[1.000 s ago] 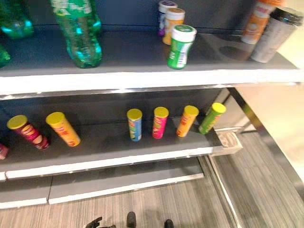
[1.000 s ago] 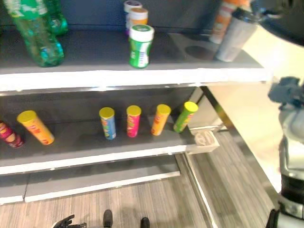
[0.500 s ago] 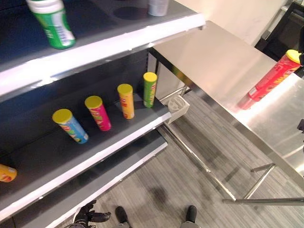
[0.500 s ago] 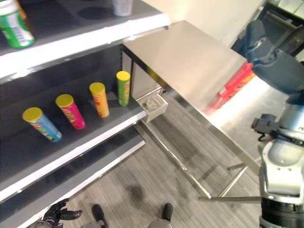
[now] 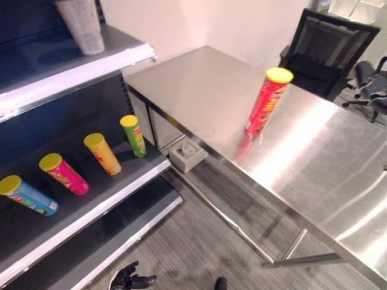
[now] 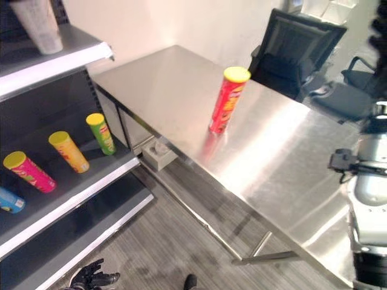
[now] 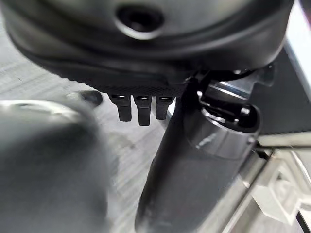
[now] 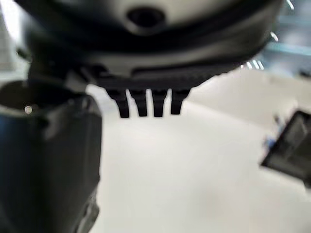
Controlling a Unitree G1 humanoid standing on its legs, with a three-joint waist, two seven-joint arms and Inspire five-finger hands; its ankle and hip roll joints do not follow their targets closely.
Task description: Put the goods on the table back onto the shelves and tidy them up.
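A red chip can (image 5: pixel 266 103) with a yellow lid stands upright on the steel table (image 5: pixel 314 157), near its far side. On the lower shelf (image 5: pixel 91 199) at the left stand a green can (image 5: pixel 133 136), an orange can (image 5: pixel 103 153), a pink can (image 5: pixel 63 174) and a blue can (image 5: pixel 27 194). My left hand (image 5: pixel 130 281) hangs low over the floor, open and holding nothing; its fingers (image 7: pixel 138 107) are straight. My right hand (image 8: pixel 146 104) is open too, with nothing between the fingers and the thumb (image 8: pixel 48 160).
A pale container (image 5: pixel 81 24) stands on the upper shelf (image 5: pixel 72 75). A small grey box (image 5: pixel 187 154) sits at the shelf's corner beside the table's leg. Black office chairs (image 5: pixel 329 48) stand behind the table. Striped grey floor (image 5: pixel 199 241) lies between shelf and table.
The camera has swung to the right: the shelves have slid to the left edge and the table with the red can now takes up the middle. Both hands stay open and hold nothing.
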